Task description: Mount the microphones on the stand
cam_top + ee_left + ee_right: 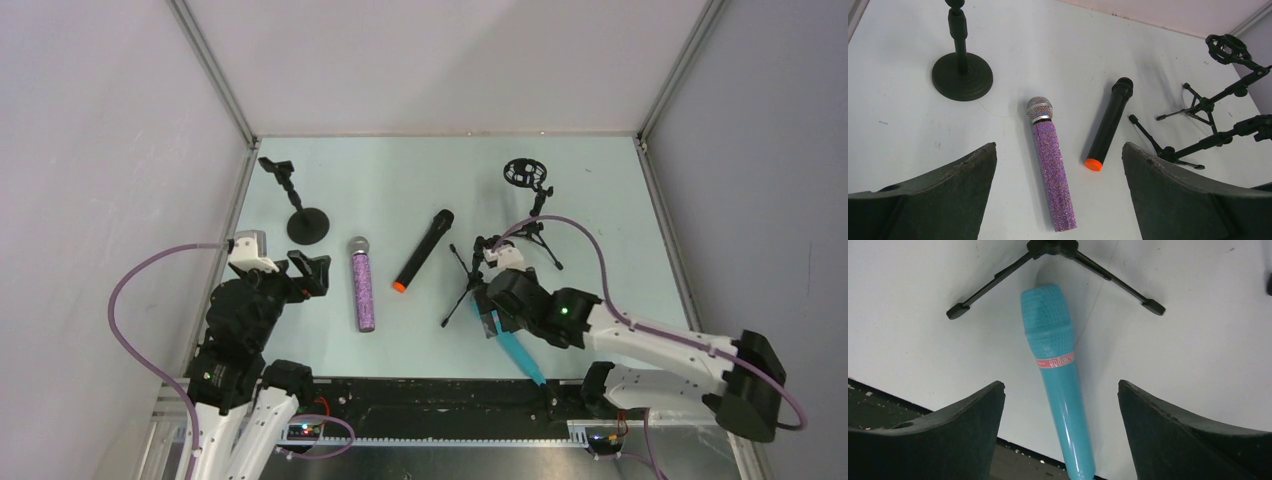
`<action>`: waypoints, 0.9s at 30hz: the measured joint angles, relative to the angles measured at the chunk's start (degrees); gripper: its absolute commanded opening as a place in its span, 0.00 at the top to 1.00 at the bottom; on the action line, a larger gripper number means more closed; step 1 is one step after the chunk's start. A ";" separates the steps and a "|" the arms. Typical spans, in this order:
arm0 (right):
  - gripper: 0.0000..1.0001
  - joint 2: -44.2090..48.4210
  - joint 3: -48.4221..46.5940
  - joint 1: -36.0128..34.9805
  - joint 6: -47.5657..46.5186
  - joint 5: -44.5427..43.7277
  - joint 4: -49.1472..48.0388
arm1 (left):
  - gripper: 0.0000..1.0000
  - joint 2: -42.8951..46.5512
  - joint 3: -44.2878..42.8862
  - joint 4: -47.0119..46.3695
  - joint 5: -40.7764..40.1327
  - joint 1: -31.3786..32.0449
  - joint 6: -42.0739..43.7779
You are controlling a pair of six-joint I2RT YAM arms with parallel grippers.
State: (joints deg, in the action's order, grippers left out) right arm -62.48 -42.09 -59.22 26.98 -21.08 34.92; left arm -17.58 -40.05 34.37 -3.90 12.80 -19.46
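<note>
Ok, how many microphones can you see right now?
3: purple glitter mic left of centre, black mic just right of it, turquoise mic front right. None seems hidden.

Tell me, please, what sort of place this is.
Probably a robot test cell: a pale table boxed in by plain white panels, with a purple microphone and a round-base stand as props.

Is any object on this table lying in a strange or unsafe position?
Yes. The turquoise-blue plastic microphone lies by the tripod stand with its handle end reaching past the table's near edge, over the dark strip.
</note>
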 measured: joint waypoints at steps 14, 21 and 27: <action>0.06 31.19 13.31 -2.16 -3.21 -1.73 -7.30 | 0.02 -0.04 0.00 -0.42 0.07 0.00 0.00; 0.14 40.35 24.22 -2.23 -1.57 -1.33 -13.22 | 0.02 -0.26 0.00 -0.42 0.09 0.00 0.00; 0.19 40.04 29.57 -2.23 3.21 -1.42 -16.59 | 0.02 -0.37 0.00 -0.46 0.15 0.00 0.00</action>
State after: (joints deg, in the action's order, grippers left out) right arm -22.44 -12.51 -61.45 30.20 -22.50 18.33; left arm -17.96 -40.05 33.91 -3.75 12.80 -19.46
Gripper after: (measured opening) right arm 0.834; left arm 0.985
